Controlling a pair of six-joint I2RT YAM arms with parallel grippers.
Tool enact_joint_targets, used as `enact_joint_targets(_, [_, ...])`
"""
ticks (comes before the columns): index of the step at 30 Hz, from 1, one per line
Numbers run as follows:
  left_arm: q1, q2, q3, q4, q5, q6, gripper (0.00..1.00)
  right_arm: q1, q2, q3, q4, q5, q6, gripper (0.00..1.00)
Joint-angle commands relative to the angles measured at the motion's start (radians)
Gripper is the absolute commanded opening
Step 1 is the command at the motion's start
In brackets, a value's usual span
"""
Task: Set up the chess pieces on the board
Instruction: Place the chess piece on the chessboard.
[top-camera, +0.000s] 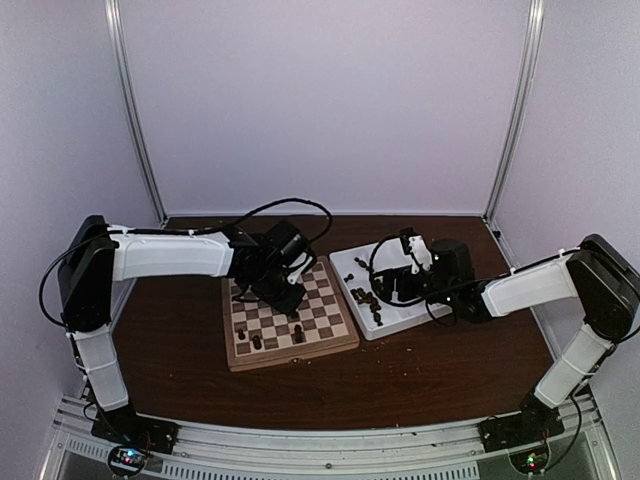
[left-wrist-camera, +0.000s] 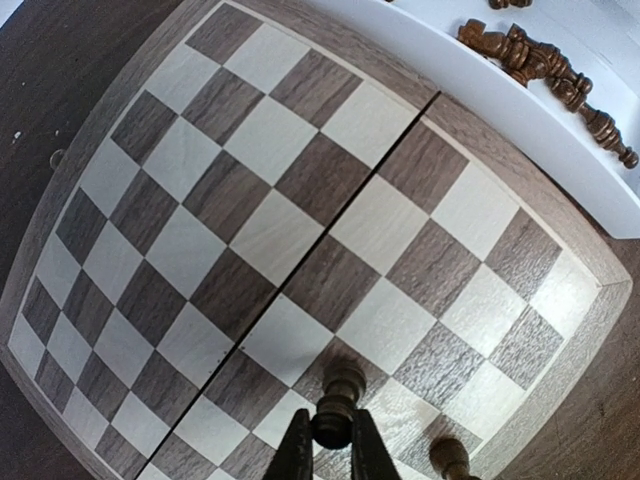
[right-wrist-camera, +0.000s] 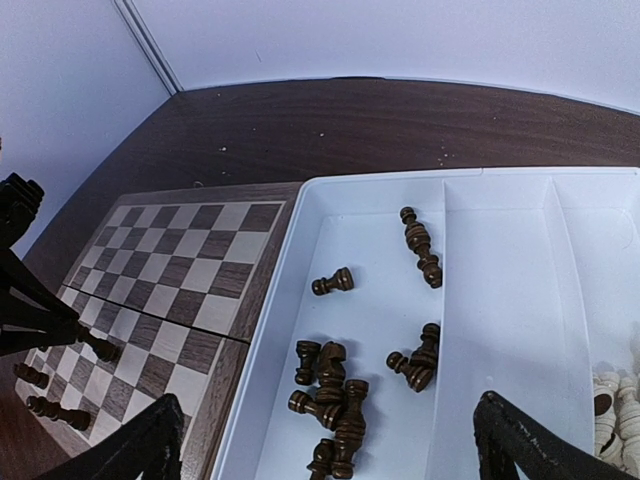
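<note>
The chess pieces (right-wrist-camera: 335, 400) are split between two places. A few stand on the board (top-camera: 330, 310) at centre-left of the top view, while most lie on their sides in a heap in the white tray (top-camera: 405, 320) just beside the board's right edge, loose and ready to be fetched one at a time. At the left of that view the left arm reaches in over the board. Its wrist camera shows the left end effector (left-wrist-camera: 332, 432) closed on a dark piece (left-wrist-camera: 338, 395) at the bottom centre of the frame. The fingers pinch it upright below its rounded head, which I judge leaves the base free to settle flat on a square near the board's edge. A second piece (left-wrist-camera: 450, 460) stands just beside it at the lower right, suggesting a row is being filled. A seam runs across the board's middle, so it probably folds. Further right, the tray's walls keep the colours sorted, with dark ones in the left compartment and cream pieces (right-wrist-camera: 615, 400) in another at the frame's lower right edge. The right end effector (right-wrist-camera: 328, 420) hangs over the dark heap with its fingers spread wide and nothing between them, likely placed for the next pick. The table (top-camera: 450, 385) beneath is dark brown wood. No brand, label or writing can be read anywhere.
</note>
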Motion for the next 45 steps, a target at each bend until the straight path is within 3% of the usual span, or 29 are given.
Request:
enact_joint_targets(1, [0.006, 0.012, 0.029, 0.023, 0.002, 0.018, 0.10, -0.009, -0.004, 0.015, -0.001, 0.001, -0.014, 1.00])
enact_joint_targets(13, [0.005, -0.015, 0.050, -0.018, 0.023, 0.024, 0.32, -0.012, -0.010, 0.013, -0.006, -0.004, -0.017, 1.00])
enact_joint_targets(20, [0.004, -0.151, -0.002, -0.022, 0.069, -0.008, 0.41, -0.013, -0.007, 0.015, -0.005, -0.005, -0.017, 1.00])
enact_joint_targets(27, [-0.044, -0.198, -0.054, -0.035, 0.175, -0.031, 0.62, -0.012, 0.003, 0.020, -0.002, -0.013, -0.010, 1.00])
enact_joint_targets(45, [-0.086, -0.083, -0.056, -0.039, 0.157, -0.098, 0.53, -0.013, -0.006, 0.015, -0.005, -0.011, -0.012, 1.00])
